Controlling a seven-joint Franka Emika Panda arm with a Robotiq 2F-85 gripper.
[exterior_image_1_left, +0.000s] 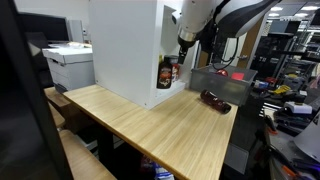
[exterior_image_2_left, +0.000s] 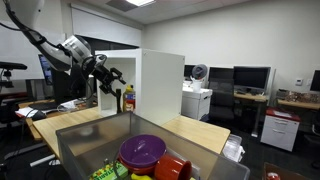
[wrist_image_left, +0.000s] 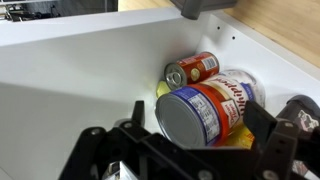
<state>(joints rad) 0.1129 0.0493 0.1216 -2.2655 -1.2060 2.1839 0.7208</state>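
Large can (wrist_image_left: 200, 112) upright in bottom of white cabinet (exterior_image_1_left: 125, 45), just ahead of claw (wrist_image_left: 190, 150), roughly between its fingers. Claw spread wide, gripping nothing; contact unclear. Small red can (wrist_image_left: 195, 70) behind. Yellow item (wrist_image_left: 163, 90) mostly hidden. Cabinet on wooden surface (exterior_image_1_left: 150, 125). Separate bin (exterior_image_2_left: 75, 140) holds purple bowl (exterior_image_2_left: 142, 150).

The script lettering on the red-and-white can (wrist_image_left: 205, 110) is too blurred to read.
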